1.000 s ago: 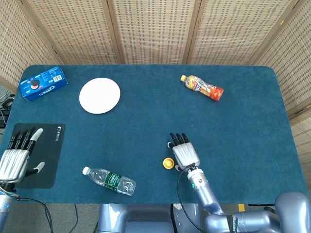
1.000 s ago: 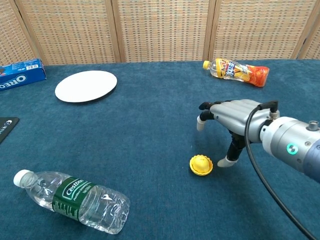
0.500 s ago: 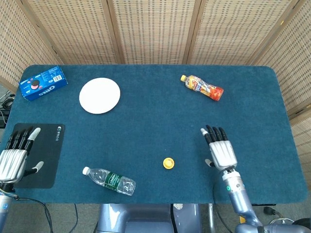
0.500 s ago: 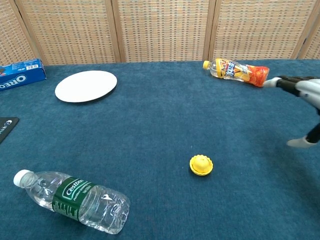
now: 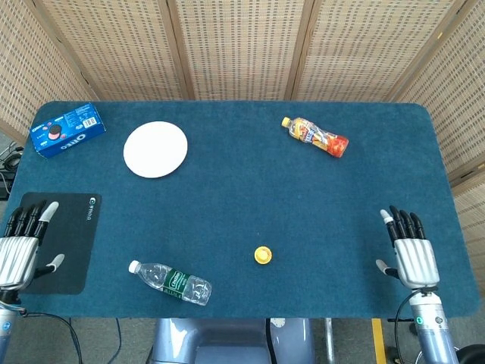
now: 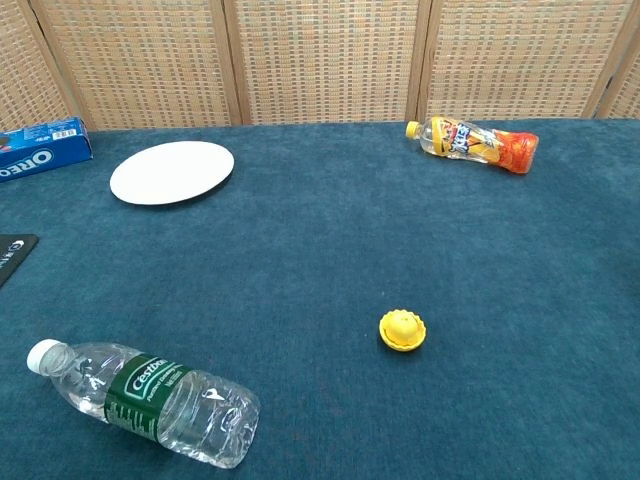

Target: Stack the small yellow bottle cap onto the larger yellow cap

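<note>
A single yellow cap stack [image 5: 262, 255] sits on the blue table near the front middle; in the chest view the small yellow cap rests on top of the larger yellow cap [image 6: 402, 330]. My right hand [image 5: 410, 249] hovers flat at the table's right front edge, fingers spread, holding nothing, far right of the caps. At the left front edge my left hand [image 5: 20, 242] lies open over the black mat [image 5: 70, 250]. Neither hand shows in the chest view.
A clear water bottle [image 5: 171, 280] lies left of the caps. An orange juice bottle [image 5: 316, 136] lies at the back right. A white plate [image 5: 155, 149] and a blue Oreo box [image 5: 67, 129] are at the back left. Wicker screens stand behind the table.
My right hand has drawn away from the caps to the right front edge and left the chest view. The left hand barely moved. The caps stayed put.
</note>
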